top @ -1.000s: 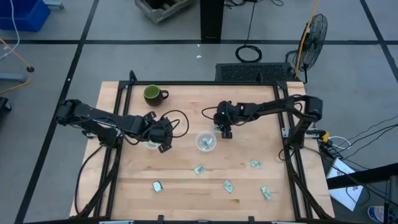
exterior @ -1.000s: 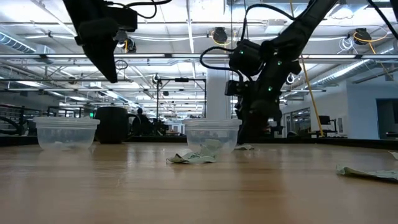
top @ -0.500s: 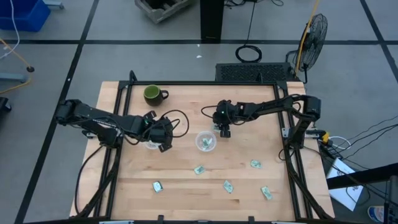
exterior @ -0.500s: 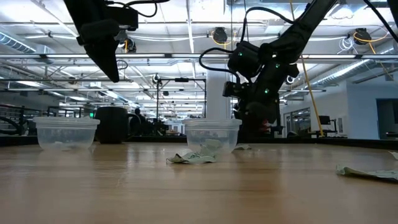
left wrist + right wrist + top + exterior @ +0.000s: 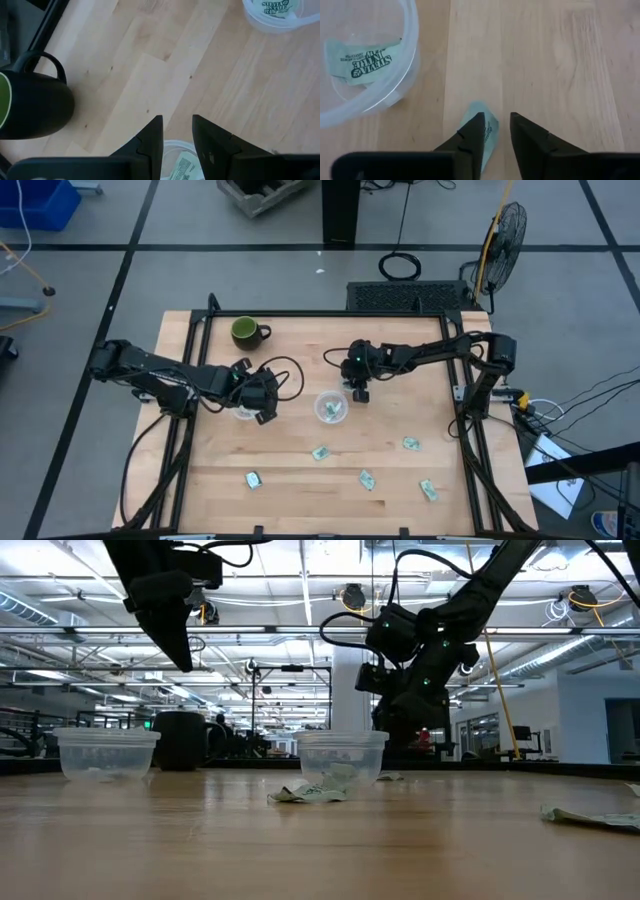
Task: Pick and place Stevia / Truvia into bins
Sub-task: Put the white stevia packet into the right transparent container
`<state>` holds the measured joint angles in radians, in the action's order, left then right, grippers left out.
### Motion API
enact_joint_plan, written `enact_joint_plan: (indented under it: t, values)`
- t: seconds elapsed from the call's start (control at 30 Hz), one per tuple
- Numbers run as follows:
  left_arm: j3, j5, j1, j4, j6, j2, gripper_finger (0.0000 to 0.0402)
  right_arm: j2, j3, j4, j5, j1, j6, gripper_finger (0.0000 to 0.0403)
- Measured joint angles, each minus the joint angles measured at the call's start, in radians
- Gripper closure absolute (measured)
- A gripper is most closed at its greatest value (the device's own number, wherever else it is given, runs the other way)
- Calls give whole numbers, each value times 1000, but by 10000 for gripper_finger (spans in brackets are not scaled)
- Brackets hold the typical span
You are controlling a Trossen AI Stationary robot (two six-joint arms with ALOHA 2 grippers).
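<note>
Our right gripper, jaws closing, stood over a Stevia packet lying beside the middle cup's rim. Our left gripper, unclenched, hung above the other cup; five packets lay scattered toward the table's near edge.

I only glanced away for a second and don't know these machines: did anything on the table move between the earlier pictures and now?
Only a little. The right gripper crept slightly toward the far edge, and now is closing on a packet lying beside the middle cup, not yet gripping it. The left gripper stayed over the other cup. The green mug and the loose packets near the front lie as before.
</note>
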<state>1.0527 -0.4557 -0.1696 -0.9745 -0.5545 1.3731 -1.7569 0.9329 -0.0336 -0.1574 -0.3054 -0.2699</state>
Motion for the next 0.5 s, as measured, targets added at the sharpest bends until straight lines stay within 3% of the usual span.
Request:
enact_joint_plan:
  t: [0.23,0.5]
  values:
    - [0,0,0,0,0,0,291,0,0,-1,6,-6,28,394]
    - [0,1,0,0,0,0,291,7,0,-3,83,-5,52,402]
